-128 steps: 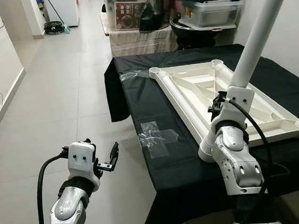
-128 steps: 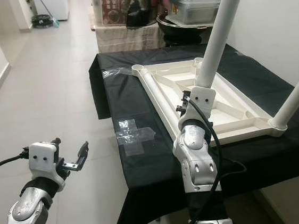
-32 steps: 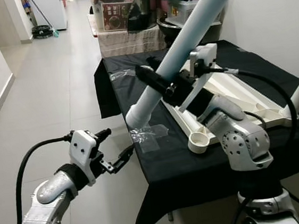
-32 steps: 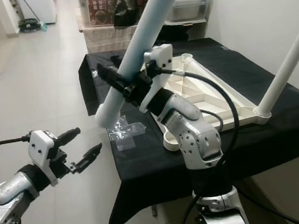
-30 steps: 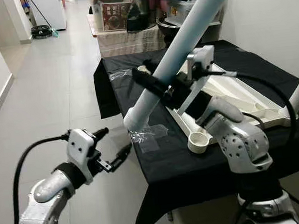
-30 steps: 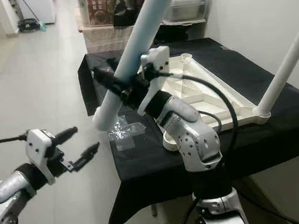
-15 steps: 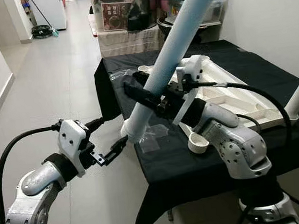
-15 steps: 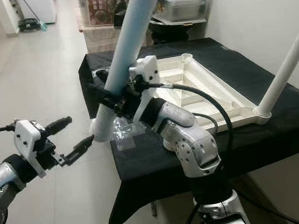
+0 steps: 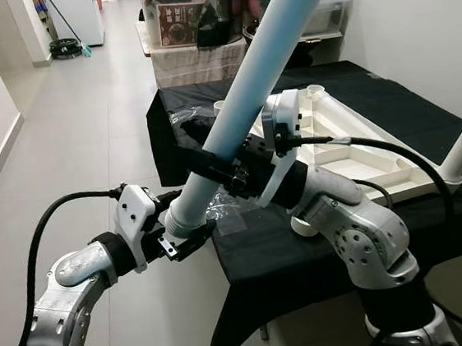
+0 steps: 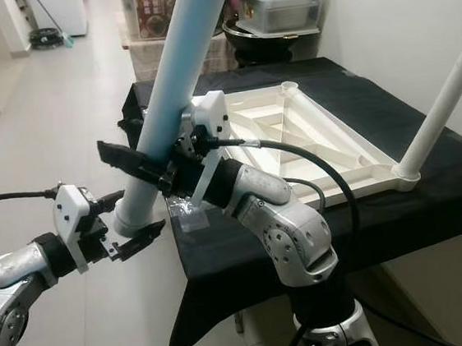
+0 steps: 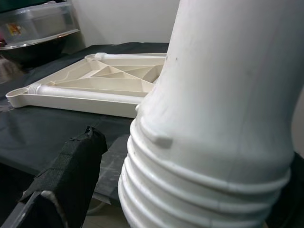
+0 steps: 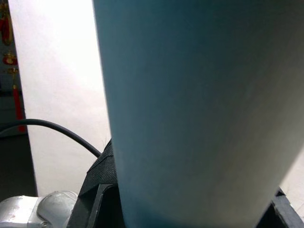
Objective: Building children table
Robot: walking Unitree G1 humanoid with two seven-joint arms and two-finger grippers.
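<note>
Handover of the leg [image 9: 268,49] looks under way: right claw [image 9: 214,168] clamped on its shaft, left claw [image 9: 185,224] spread around its ribbed end. Next, the left should probably close before the right lets go.

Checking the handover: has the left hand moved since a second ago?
Yes. The left hand has closed in toward the black-draped table; its fingers now flank the threaded end of the table leg, held by the right hand.

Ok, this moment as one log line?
right claw: shut on long white plastic table leg | left claw: open around its threaded end | upturned cream tabletop: on black-draped table
</note>
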